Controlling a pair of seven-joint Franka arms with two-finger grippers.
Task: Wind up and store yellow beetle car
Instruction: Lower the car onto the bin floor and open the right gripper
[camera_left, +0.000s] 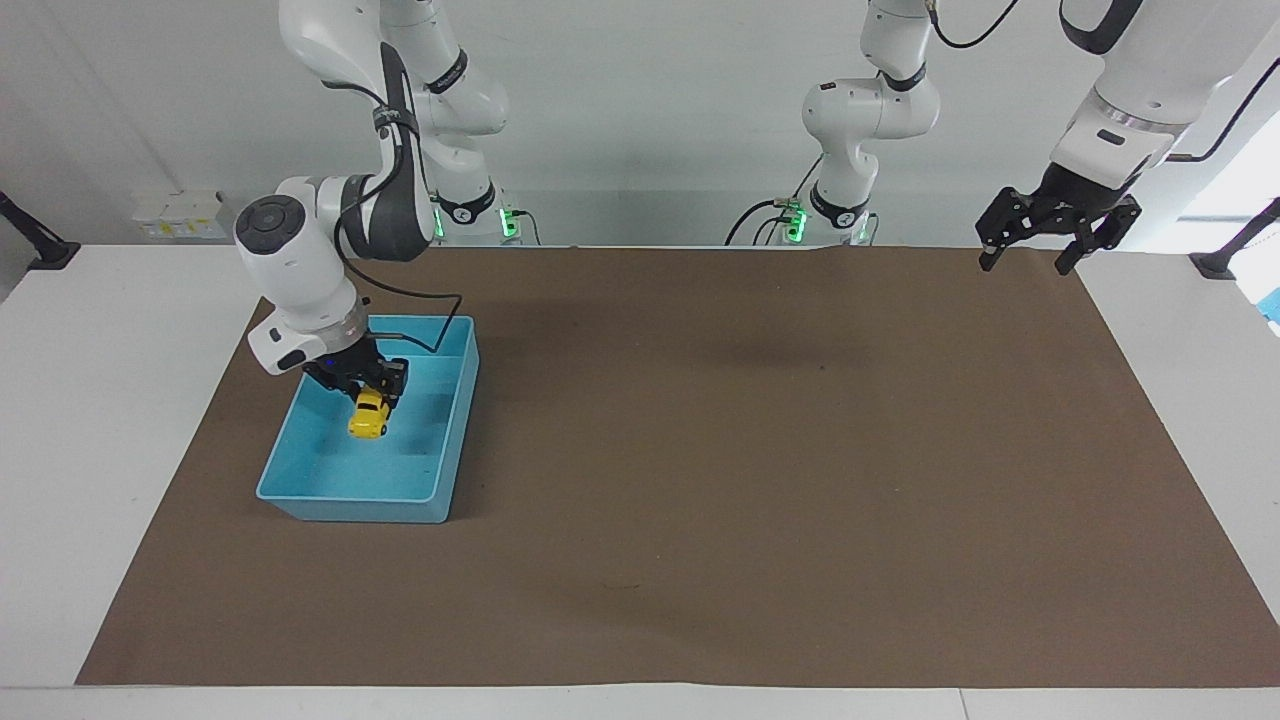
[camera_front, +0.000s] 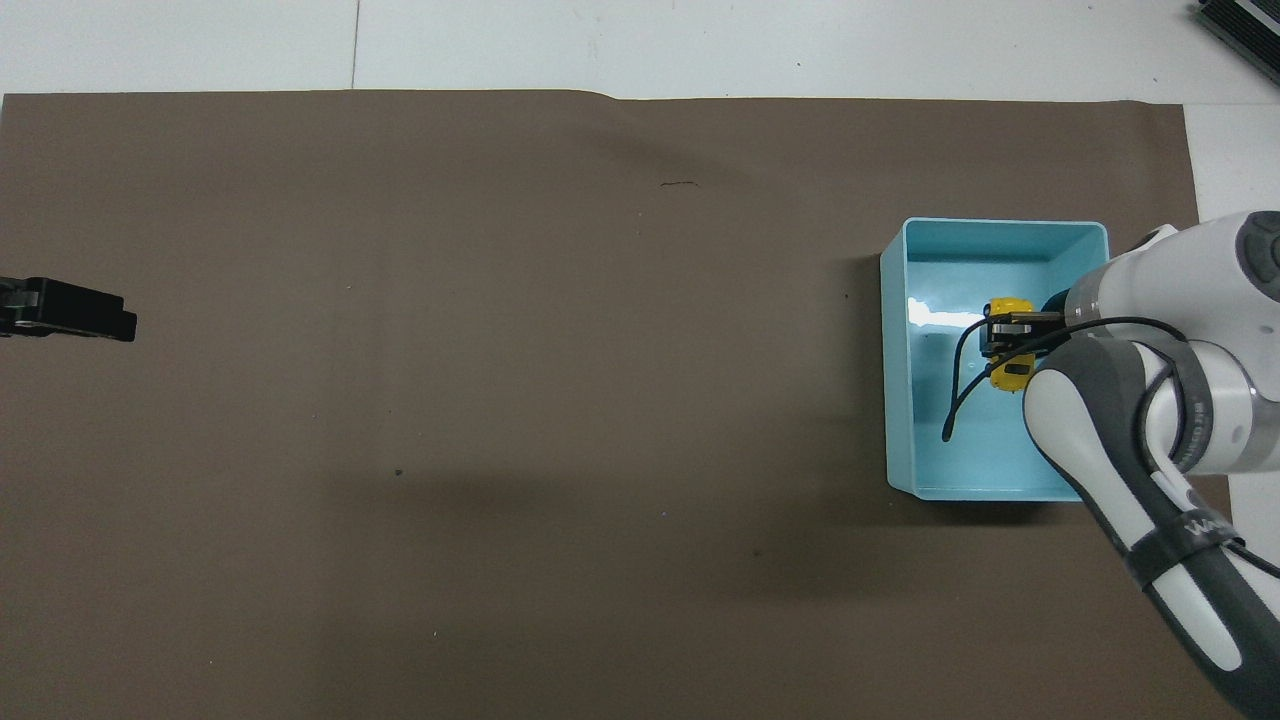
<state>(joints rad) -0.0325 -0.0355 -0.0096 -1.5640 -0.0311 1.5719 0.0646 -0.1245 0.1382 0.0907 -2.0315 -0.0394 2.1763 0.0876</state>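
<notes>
**A:** Handling first; how will the yellow beetle car (camera_left: 369, 417) behave, going from the right arm's end across the facing view?

**B:** Judging by its look, light, hard-shelled and smooth; a rounded body like that could slip or twist between narrow fingers; the flat flanks above the wheels seem the safest place to pinch, and that is roughly where the right tool (camera_left: 372, 384) has it; its fingertips are closed across the car's middle, and the car hangs roughly level from them.

**A:** And where is the car, exactly?

**B:** Inside the outline of the blue bin (camera_left: 452, 470), above its floor, toward the bin's 12 o'clock wall in the facing view; whether the wheels touch the floor I cannot tell; in the overhead view it sits near the bin's middle.

**A:** Anything else in the bin?

**B:** Nothing that I can see; only the car and the tool's tips; a black cable droops over it.

**A:** Further along?

**B:** Brown mat on the table (camera_left: 90, 420), bare; at the 2 o'clock corner the left tool (camera_left: 1028, 258) waits in the air, fingers spread wide, holding nothing.
</notes>
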